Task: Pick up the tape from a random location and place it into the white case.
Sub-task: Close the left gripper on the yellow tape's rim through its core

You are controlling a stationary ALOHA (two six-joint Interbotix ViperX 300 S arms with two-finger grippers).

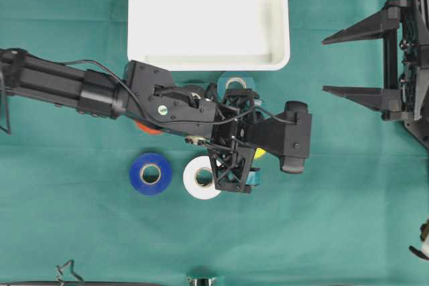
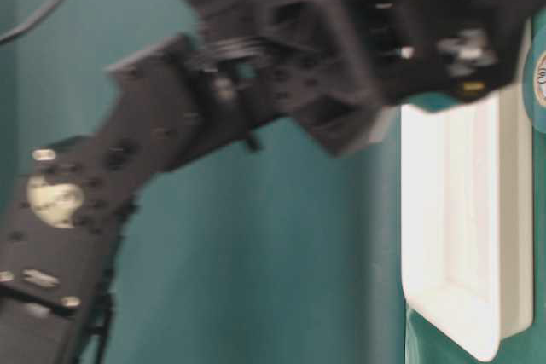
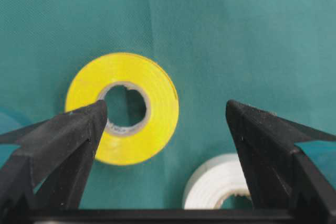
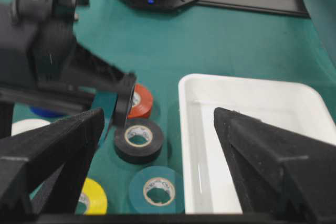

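The left gripper [image 3: 165, 121] hangs wide open and empty right above the yellow tape [image 3: 122, 107], which lies flat on the green cloth [image 3: 236, 35] beside a white tape [image 3: 218, 182]. This looks like the reach-and-grab step. Next it should drop lower, center on the roll, then squeeze. Farther off, the white case [image 1: 208, 15] waits, and the right gripper [image 1: 352, 61] sits wide open, holding nothing.

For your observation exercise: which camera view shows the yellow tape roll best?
The left wrist view: the yellow tape roll lies flat and almost whole, hidden only where one finger of the open left gripper overlaps it. The overhead view shows just a sliver under the arm, the right wrist view a partial corner, and the table-level view none.
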